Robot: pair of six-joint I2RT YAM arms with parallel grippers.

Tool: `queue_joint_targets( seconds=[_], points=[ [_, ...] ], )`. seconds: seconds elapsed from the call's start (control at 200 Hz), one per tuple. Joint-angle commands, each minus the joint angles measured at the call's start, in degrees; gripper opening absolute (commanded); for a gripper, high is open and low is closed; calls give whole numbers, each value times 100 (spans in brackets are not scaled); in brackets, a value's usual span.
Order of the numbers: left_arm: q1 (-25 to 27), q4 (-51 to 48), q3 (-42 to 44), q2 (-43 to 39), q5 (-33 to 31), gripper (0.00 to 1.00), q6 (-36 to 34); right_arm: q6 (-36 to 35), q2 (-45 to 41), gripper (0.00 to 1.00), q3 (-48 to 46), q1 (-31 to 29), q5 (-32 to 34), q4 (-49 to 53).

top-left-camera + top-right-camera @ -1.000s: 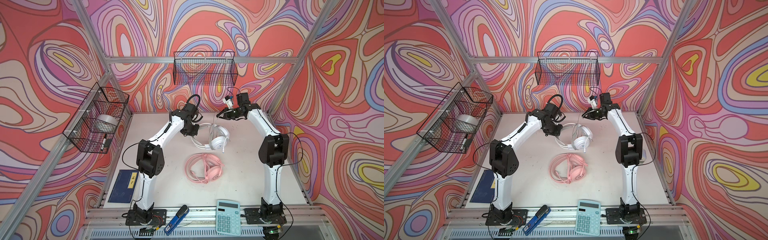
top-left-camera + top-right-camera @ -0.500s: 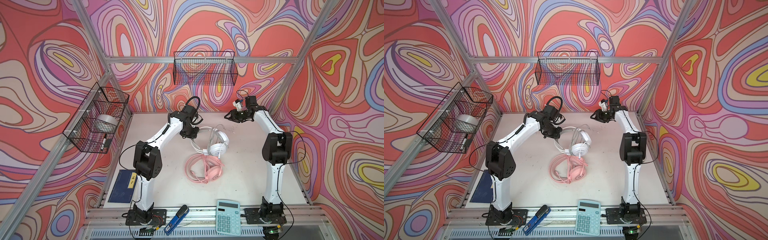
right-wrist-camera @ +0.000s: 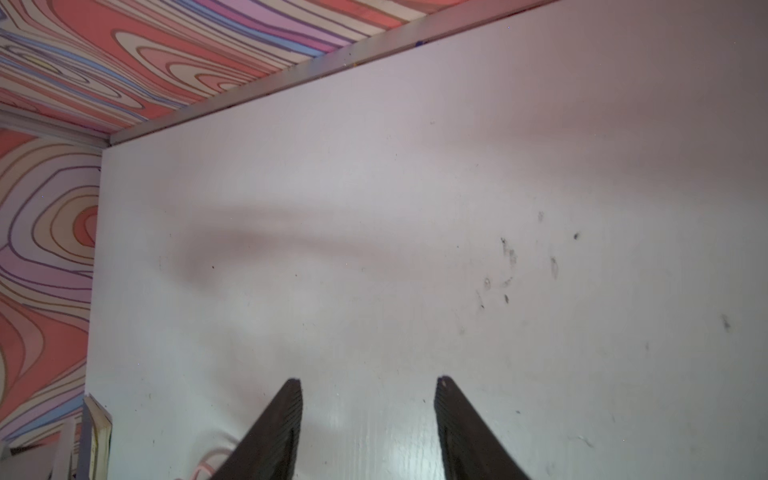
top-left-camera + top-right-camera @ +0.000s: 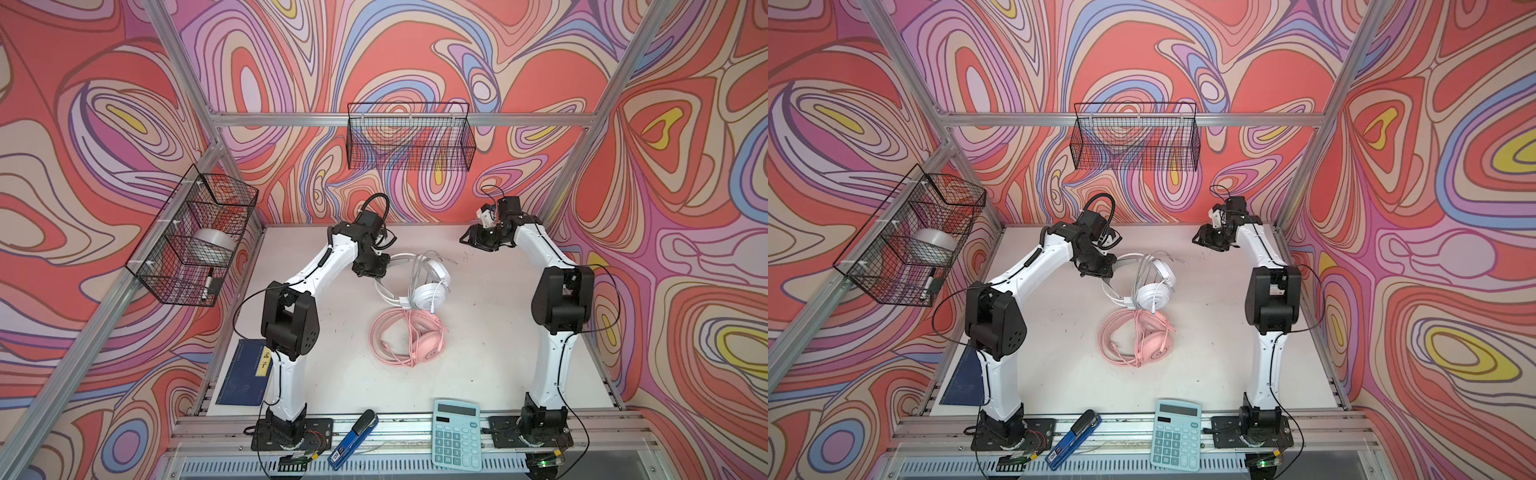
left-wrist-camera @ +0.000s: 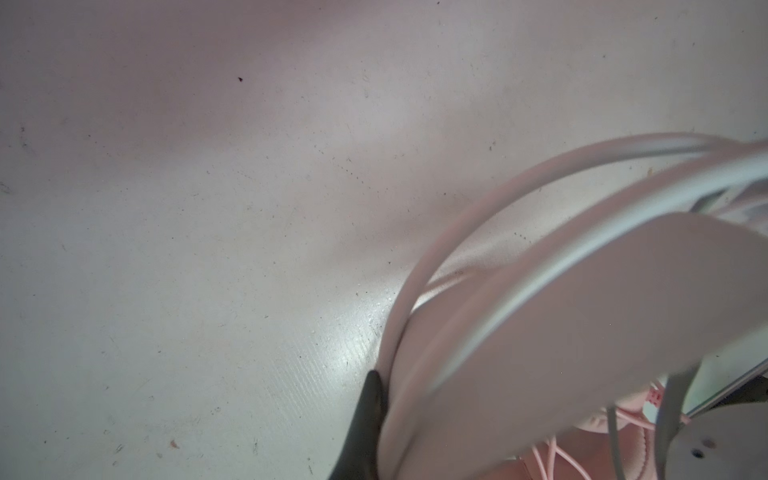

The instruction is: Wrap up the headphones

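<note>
Our left gripper [image 4: 379, 266] is clamped tight on the headband of the white headset [image 4: 430, 291], which sits just behind the middle of the worktop [image 4: 490, 340]. Right in front of it, and touching it, we've got the pink headset [image 4: 428, 347] lying flat at the centre, its cord [image 4: 395, 360] gathered in loops around it. Over at the back right corner, our right gripper [image 3: 368, 380] hangs above the worktop with its jaws apart and nothing between them.
</note>
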State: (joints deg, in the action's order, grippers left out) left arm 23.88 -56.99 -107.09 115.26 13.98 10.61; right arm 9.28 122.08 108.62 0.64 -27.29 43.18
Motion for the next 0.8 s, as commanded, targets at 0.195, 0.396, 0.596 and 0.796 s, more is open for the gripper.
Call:
queue_joint_targets(
  seconds=[0.195,0.396,0.596,0.796],
  points=[
    [-433,392,-435,29,138,0,483,-313,-2003,77,-1650,5,640,-943],
    [-607,608,-721,429,34,0,466,-425,-3129,98,-2895,-10,604,-1476],
    [-679,680,-1072,981,-168,0,225,-320,-4083,99,-4463,-46,365,-2471],
    [-741,897,-1204,1418,-120,0,143,-251,-4626,98,-5434,-182,558,-2786]
  ],
)
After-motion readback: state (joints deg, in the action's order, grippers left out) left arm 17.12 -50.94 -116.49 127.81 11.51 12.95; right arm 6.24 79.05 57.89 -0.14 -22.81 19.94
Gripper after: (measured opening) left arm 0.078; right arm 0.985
